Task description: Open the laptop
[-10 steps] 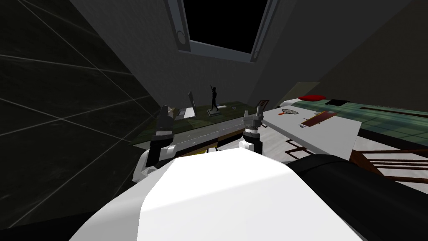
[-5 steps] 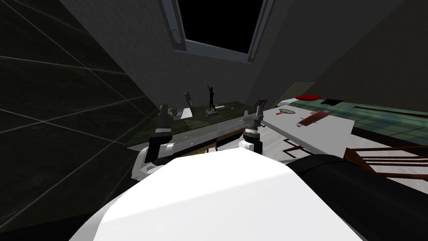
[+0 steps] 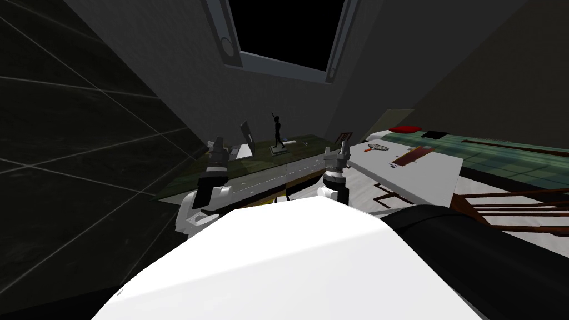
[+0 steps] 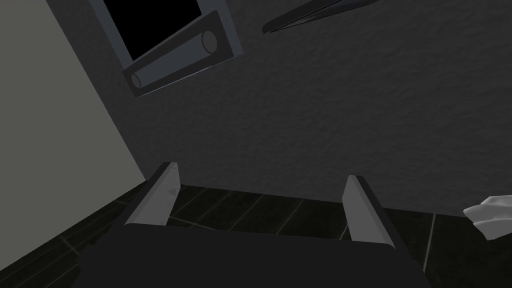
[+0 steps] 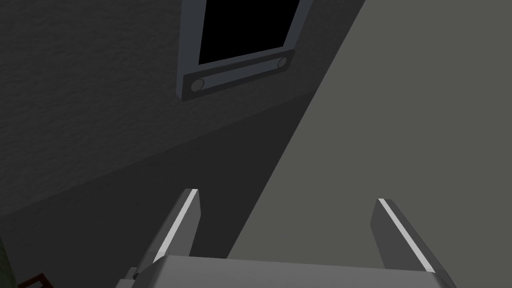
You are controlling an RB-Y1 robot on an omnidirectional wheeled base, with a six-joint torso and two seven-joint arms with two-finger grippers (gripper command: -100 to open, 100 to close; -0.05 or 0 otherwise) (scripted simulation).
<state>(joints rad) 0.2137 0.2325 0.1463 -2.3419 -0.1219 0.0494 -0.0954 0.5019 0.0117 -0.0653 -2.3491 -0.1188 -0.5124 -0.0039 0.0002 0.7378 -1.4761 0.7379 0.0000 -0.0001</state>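
the laptop [image 3: 246,140] sits lid raised on the bench [image 3: 294,150] at 11 o'clock, beyond the left gripper [image 3: 216,145], a black figurine [image 3: 276,131] at its 3 o'clock. right gripper [image 3: 337,150] at 1 o'clock; both pairs of fingers apart.

White forearms [image 3: 194,214], dark joints [image 3: 206,189], grey blade fingers [image 4: 156,200].

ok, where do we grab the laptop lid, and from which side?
Likely the lid's free top edge: the laptop stands with its thin lid already raised near upright over the pale base. Come from above on my side with the open left gripper, nearest it, straddling that edge.
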